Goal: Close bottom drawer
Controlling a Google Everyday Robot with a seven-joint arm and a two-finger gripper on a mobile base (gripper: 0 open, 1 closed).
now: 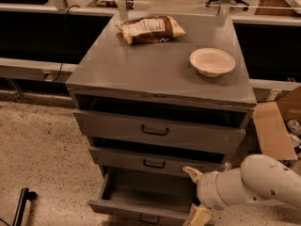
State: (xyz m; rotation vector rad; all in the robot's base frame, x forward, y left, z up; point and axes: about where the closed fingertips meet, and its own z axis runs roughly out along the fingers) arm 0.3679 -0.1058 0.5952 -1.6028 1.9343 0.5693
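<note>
The bottom drawer (141, 206) of the grey cabinet (160, 69) is pulled well out, its inside showing and its small dark loop handle (149, 219) at the lower frame edge. My gripper (195, 196) is at the drawer's right front corner, low in the view, on a white arm (254, 182) coming in from the right. Its two cream fingers (192, 173) are spread apart, one above the drawer's right side, one down by the front panel. They hold nothing.
The mid-width drawer (155, 161) and the wide top drawer (157, 132) are each slightly open. A chip bag (150, 29) and a white bowl (212, 61) lie on the cabinet top. A cardboard box (277, 126) stands at the right. A dark object (21, 206) lies on the floor at left.
</note>
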